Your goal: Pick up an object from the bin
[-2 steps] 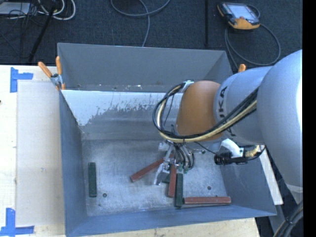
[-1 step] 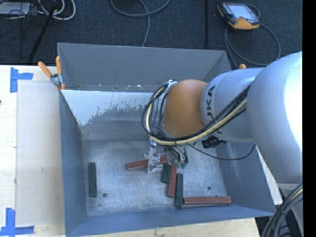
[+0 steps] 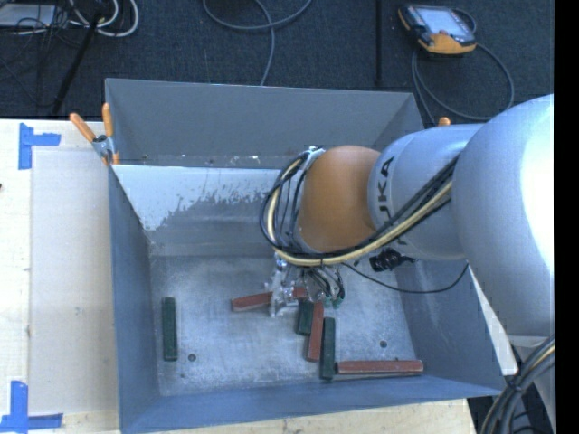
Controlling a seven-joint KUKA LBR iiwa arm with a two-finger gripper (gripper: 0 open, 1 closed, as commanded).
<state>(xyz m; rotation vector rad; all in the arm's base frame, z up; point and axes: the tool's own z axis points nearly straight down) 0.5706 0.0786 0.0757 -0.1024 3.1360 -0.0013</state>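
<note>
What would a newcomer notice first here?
The arm with its orange wrist cover, reaching from the right over the middle of the bin. Below it the gripper sits low beside a reddish-brown bar and a small heap of green and brown bars; one dark green bar lies alone at the left.

Orange-and-grey handheld pendant is lying on dark carpet, white cables trailing top left. Dark green bar is lying alone far left, red-brown bar lying front right.
</note>
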